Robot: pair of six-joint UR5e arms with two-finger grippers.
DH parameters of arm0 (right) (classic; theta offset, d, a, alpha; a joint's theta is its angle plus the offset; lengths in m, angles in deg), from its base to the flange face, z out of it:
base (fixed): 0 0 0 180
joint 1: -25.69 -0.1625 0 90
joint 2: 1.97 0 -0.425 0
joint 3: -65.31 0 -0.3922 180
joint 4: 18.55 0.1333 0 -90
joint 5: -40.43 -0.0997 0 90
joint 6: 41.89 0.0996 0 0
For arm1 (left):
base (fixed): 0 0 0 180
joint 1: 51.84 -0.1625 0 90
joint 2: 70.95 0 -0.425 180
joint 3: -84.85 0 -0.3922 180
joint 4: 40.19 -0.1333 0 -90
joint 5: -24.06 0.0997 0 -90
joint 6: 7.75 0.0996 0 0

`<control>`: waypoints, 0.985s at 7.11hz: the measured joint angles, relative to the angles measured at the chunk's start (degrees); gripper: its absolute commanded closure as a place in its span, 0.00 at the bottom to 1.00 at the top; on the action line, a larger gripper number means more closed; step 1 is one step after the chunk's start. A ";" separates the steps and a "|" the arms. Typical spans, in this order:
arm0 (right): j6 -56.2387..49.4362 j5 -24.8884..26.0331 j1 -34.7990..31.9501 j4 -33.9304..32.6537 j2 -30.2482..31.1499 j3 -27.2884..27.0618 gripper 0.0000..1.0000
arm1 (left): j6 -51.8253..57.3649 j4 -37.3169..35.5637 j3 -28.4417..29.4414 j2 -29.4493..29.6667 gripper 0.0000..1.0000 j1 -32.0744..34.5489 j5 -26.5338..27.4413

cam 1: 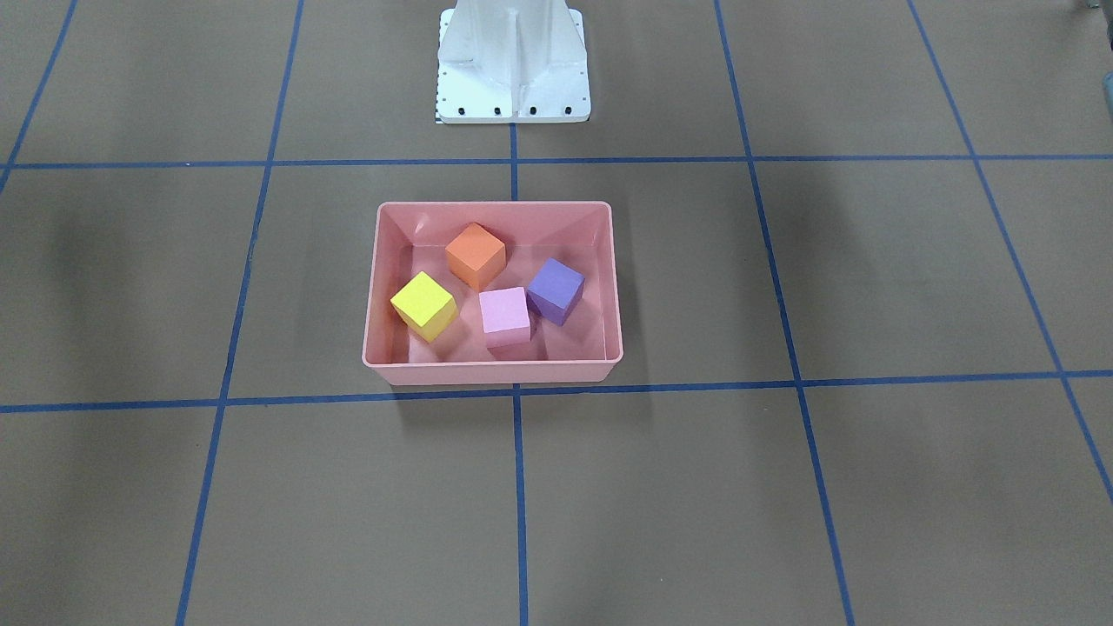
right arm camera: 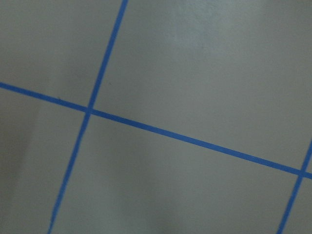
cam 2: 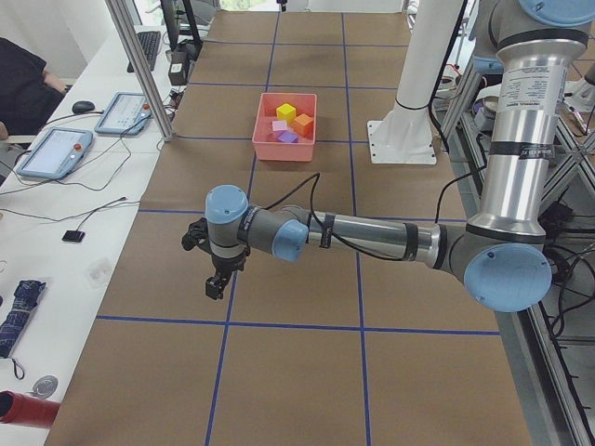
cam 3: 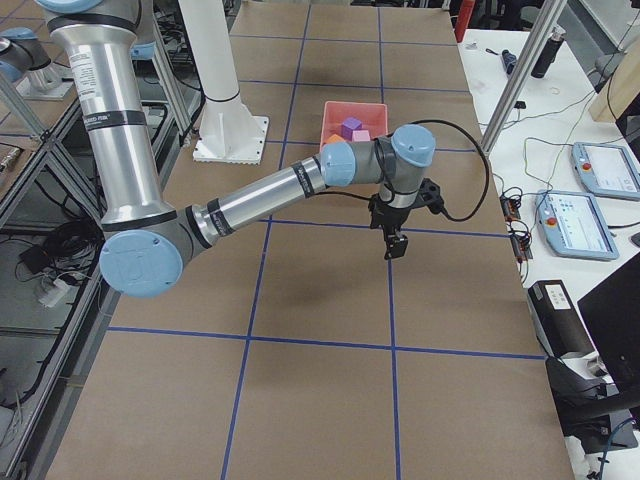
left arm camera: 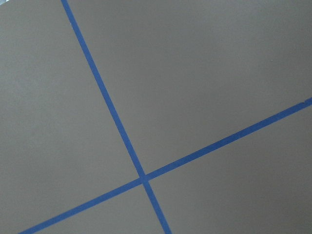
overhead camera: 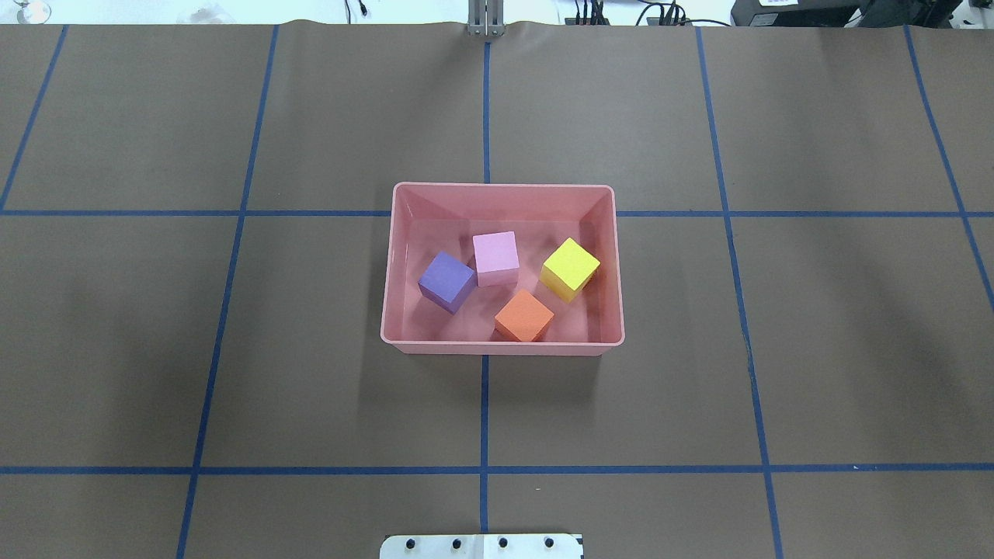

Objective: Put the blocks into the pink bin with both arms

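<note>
The pink bin (overhead camera: 404,341) sits at the table's middle and holds all four blocks: orange (overhead camera: 524,315), yellow (overhead camera: 571,266), light pink (overhead camera: 495,256) and purple (overhead camera: 446,280). They also show in the front-facing view: orange (cam 1: 475,254), yellow (cam 1: 423,304), light pink (cam 1: 504,316), purple (cam 1: 556,289), inside the bin (cam 1: 496,372). My left gripper (cam 2: 217,283) shows only in the exterior left view, far from the bin, over bare table. My right gripper (cam 3: 396,247) shows in the exterior right view and at the top edge of the exterior left view, also away from the bin. Both are open.
The white pedestal (cam 1: 513,65) stands behind the bin. Blue tape lines (overhead camera: 484,404) grid the brown table. Side benches hold tablets (cam 2: 56,150) and cables. The wrist views show only bare table and tape.
</note>
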 measured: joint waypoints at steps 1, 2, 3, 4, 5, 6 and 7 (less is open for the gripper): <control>-1.60 -0.04 -1.21 0.74 2.20 0.59 0.00 | 0.46 -0.24 0.21 -1.18 0.00 0.97 -0.25; -2.19 -0.07 -1.92 2.75 3.17 2.27 0.00 | 0.59 -0.22 0.44 -2.60 0.00 1.58 -0.26; -2.37 -0.09 -2.55 5.00 4.15 4.52 0.00 | 0.58 -0.21 0.69 -3.97 0.00 1.85 -0.20; -2.18 -0.07 -2.87 6.97 4.96 6.56 0.00 | 0.60 -0.21 0.74 -5.24 0.00 1.94 -0.24; -1.96 -0.05 -3.06 8.35 5.47 8.07 0.00 | 0.50 -0.38 0.56 -6.09 0.00 2.30 -0.28; -1.87 -0.03 -3.12 8.93 5.80 9.15 0.00 | 0.21 -0.77 0.26 -6.32 0.00 3.26 -0.29; -1.85 0.01 -3.33 9.15 5.92 10.13 0.00 | 0.06 -1.66 0.12 -6.26 0.00 4.17 -0.30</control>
